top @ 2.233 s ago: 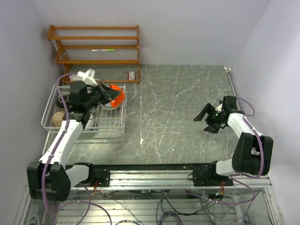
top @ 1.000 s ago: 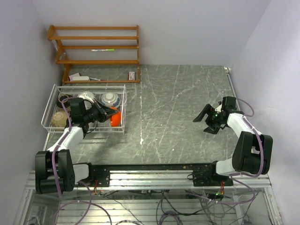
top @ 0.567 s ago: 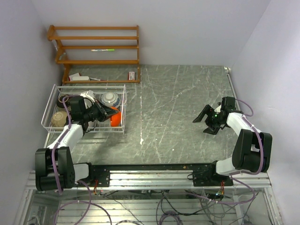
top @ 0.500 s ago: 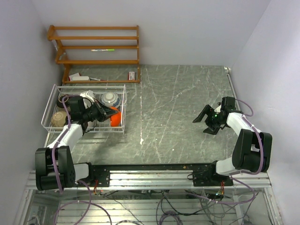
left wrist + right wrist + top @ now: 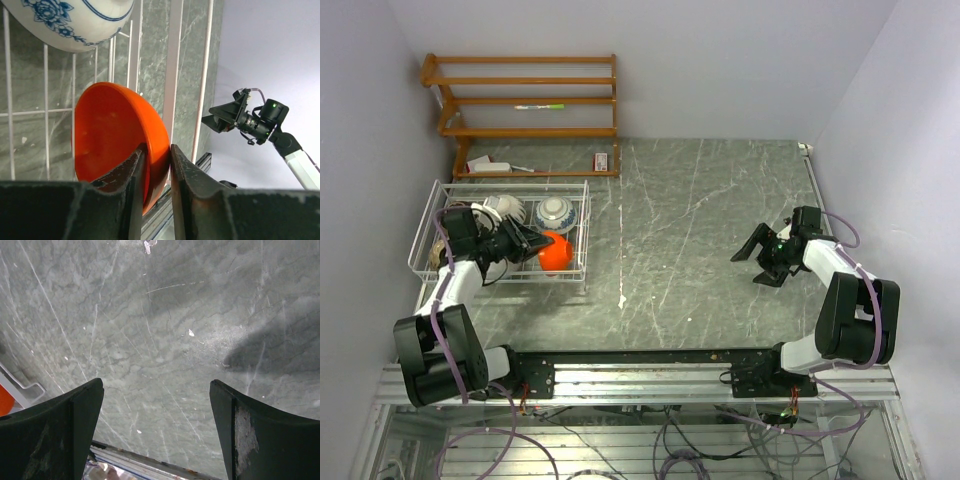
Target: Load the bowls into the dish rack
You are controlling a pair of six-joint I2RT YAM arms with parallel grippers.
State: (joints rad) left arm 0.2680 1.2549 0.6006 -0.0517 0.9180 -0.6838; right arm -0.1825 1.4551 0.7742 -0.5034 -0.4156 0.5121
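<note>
The white wire dish rack (image 5: 510,182) stands at the left of the table. My left gripper (image 5: 527,243) reaches into its near right corner and is opening to let go of the rim of the orange-red bowl (image 5: 556,252). In the left wrist view one finger (image 5: 129,180) is inside the bowl (image 5: 110,140) and the other outside, close to a rack wire (image 5: 172,75). The blue-and-white bowl (image 5: 557,212) (image 5: 70,20) and the white bowl (image 5: 506,207) sit at the rack's back. Other bowls at its left end are partly hidden by my arm. My right gripper (image 5: 760,258) (image 5: 157,405) is open and empty over the table at the right.
A wooden slatted shelf (image 5: 525,100) stands against the back wall, with a small white object (image 5: 485,166) and a small red-and-white item (image 5: 603,160) at its foot. The grey marble table (image 5: 700,220) stretches between the rack and my right arm.
My left arm has drawn back to the left and lower, bringing the orange-red bowl down into the rack's near right corner. The bowl has turned. My right arm has not moved.
</note>
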